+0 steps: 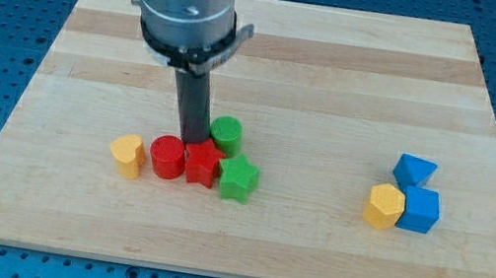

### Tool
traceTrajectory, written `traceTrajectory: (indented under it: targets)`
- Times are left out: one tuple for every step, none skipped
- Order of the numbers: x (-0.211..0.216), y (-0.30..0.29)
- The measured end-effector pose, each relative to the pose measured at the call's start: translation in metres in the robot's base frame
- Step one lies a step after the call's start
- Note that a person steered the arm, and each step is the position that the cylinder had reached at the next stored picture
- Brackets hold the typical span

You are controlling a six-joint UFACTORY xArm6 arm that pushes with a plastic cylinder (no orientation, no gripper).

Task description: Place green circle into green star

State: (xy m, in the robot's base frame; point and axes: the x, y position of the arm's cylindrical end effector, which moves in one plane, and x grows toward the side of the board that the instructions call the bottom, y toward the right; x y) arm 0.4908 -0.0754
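Note:
The green circle (226, 134) stands just above the green star (239, 178), nearly touching it. A red star (203, 164) sits left of the green star, touching it. A red circle (167, 157) is left of the red star. My tip (194, 140) is down just left of the green circle, right behind the red star and red circle. The rod hides part of the green circle's left edge.
A yellow heart (128, 154) lies left of the red circle. At the view's right a blue triangle (414, 170), a blue cube (419, 210) and a yellow hexagon (384, 206) cluster together. The wooden board (272, 53) ends at blue perforated table.

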Motion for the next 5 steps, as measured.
traceTrajectory:
  targets:
    - [0.006,0.000]
    - [0.006,-0.003]
    - [-0.036,-0.022]
    - [-0.054,-0.025]
    - [-0.076,-0.016]
